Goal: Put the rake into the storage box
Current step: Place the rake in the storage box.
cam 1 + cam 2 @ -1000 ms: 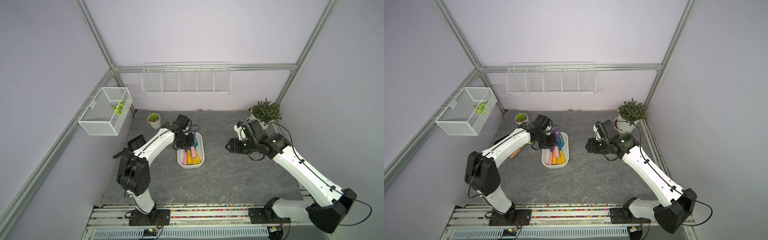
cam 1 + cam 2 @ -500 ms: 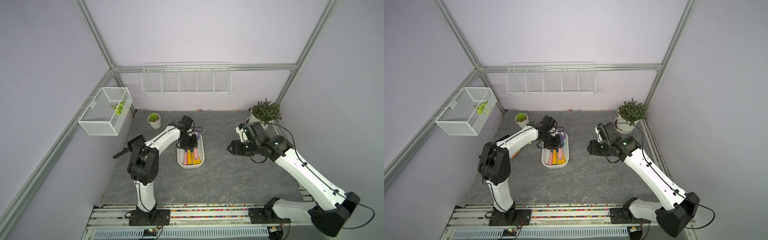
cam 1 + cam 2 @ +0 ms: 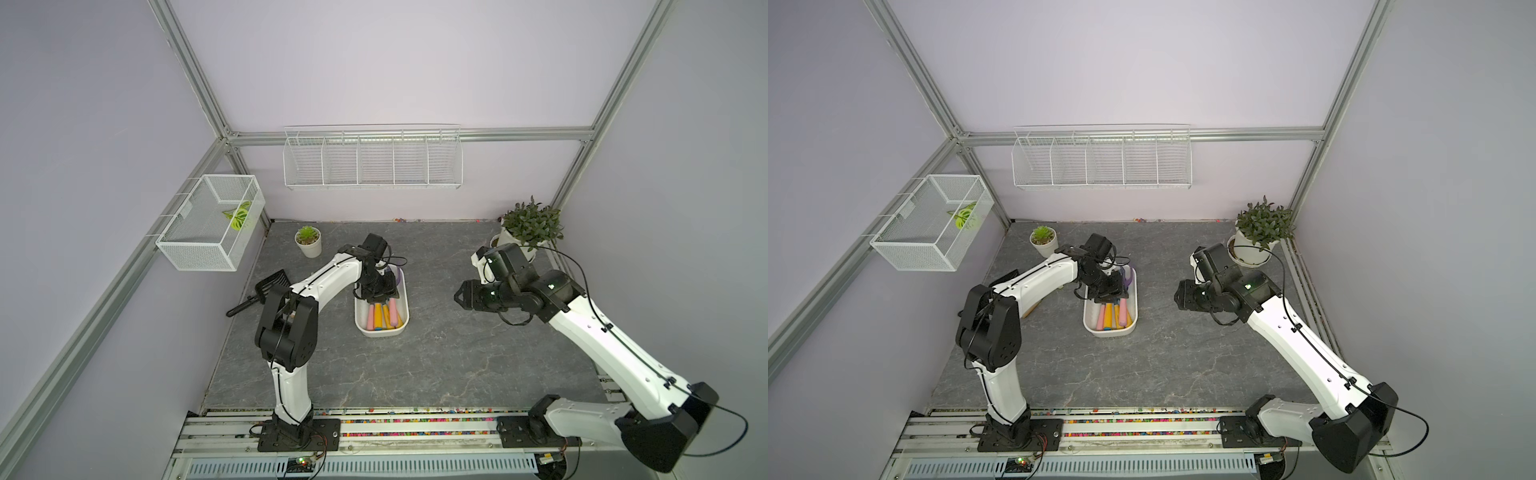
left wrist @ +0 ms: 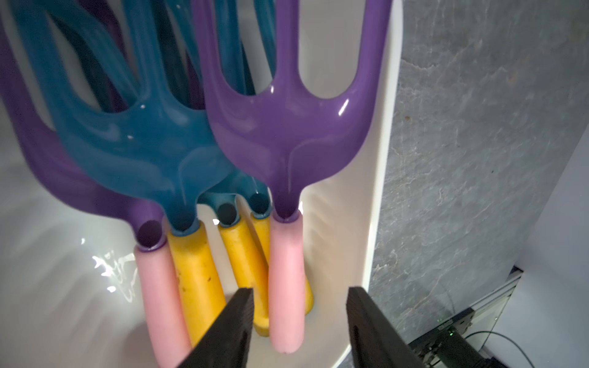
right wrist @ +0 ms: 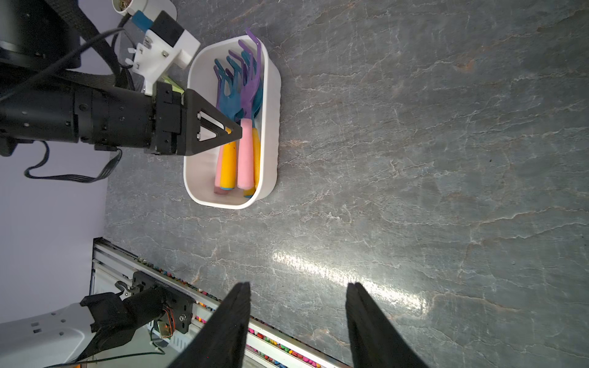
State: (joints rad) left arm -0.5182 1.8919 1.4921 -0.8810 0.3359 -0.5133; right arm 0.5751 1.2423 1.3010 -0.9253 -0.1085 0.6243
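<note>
While left gripper (image 4: pixel 299 289) and right gripper (image 5: pixel 298 283) gape, the rake (image 4: pixel 287 133) lies along the storage box (image 4: pixel 382 191) wall.

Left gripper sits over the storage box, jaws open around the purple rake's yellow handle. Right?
Almost. The left gripper is over the storage box with its jaws open, but the purple rake has a pink handle, not a yellow one; the left wrist view shows it.

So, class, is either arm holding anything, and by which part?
Nothing. The left gripper is open, fingers either side of the purple rake's pink handle, clear of it; the right gripper is open, empty.
</note>
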